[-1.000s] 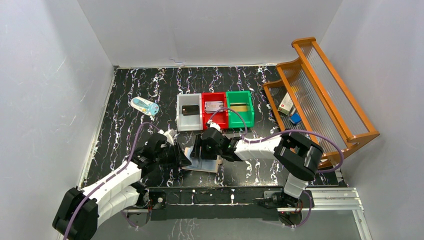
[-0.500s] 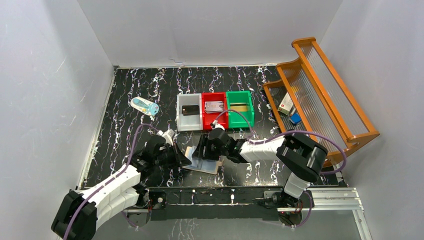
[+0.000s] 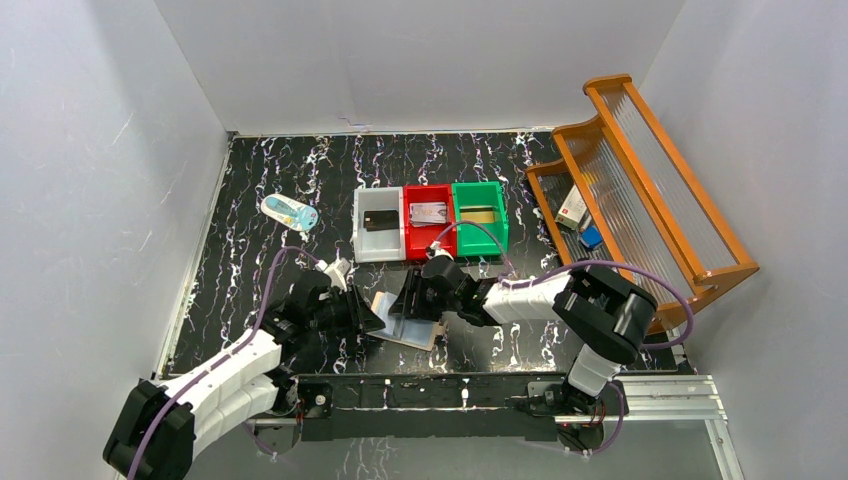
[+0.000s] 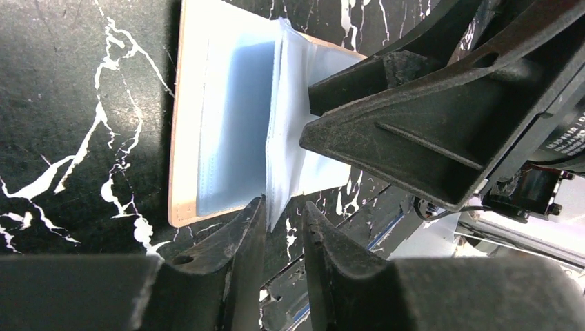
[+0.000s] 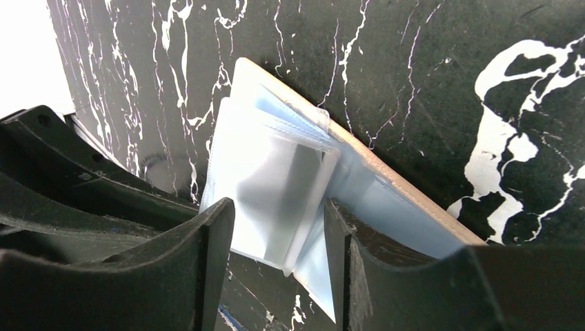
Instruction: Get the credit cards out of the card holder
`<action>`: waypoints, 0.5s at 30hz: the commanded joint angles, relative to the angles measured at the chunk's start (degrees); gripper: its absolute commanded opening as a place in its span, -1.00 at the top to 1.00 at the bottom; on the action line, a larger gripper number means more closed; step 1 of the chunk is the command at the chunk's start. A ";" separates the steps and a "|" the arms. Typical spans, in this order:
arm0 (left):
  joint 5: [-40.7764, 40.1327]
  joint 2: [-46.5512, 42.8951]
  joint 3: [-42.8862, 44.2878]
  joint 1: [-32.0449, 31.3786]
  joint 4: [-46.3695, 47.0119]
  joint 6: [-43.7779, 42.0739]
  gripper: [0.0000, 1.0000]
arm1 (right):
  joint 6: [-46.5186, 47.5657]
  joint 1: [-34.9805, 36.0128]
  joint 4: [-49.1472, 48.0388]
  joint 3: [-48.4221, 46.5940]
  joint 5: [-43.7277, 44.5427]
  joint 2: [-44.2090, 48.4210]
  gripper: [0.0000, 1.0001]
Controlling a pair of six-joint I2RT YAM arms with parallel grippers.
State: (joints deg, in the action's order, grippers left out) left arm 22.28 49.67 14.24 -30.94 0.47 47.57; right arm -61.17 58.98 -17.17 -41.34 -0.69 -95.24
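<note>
Beige-tan leather card holder (image 4: 224, 117) lies open on black marbled worktop (image 3: 300, 170); left pincer (image 4: 284, 208), right pincer (image 5: 277, 215) parted, astride its pale sleeves (image 5: 272, 162).

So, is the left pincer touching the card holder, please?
Cannot tell: left wrist view shows the card holder's flap between the left pincer's fingers, contact or gap unclear.

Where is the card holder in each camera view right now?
Top external: the card holder lies open, low centre.
Left wrist: card holder upper centre-left.
Right wrist: card holder centre, its tan edge slanting down to the right.
Shared landmark: the black white-veined table under it.
</note>
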 commanded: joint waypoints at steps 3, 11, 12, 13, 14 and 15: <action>3.44 -2.69 1.47 -0.02 1.25 -1.50 0.72 | 0.52 -0.30 2.83 1.29 0.83 0.78 -0.26; 10.39 -1.71 3.71 -0.09 3.65 -4.81 0.81 | -1.40 -0.32 1.71 1.57 0.86 2.71 -0.40; 10.97 -1.19 4.20 -0.09 3.63 -5.56 0.81 | -1.55 -0.28 1.45 1.70 0.83 3.24 -0.42; 11.47 -0.59 4.62 -0.09 3.58 -6.15 0.81 | -1.70 -0.29 1.28 1.70 0.84 3.89 -0.43; 11.81 0.06 5.04 -0.06 3.45 -6.66 0.82 | -1.76 -0.27 1.26 1.70 0.72 4.48 -0.45; 11.96 0.68 5.47 -0.04 3.28 -7.08 0.82 | -1.77 -0.31 1.27 1.70 0.67 5.06 -0.45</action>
State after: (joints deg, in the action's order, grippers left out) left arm 29.76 48.95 16.10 -30.94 1.87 43.48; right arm -62.46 58.89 -16.86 -40.53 -0.84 -93.36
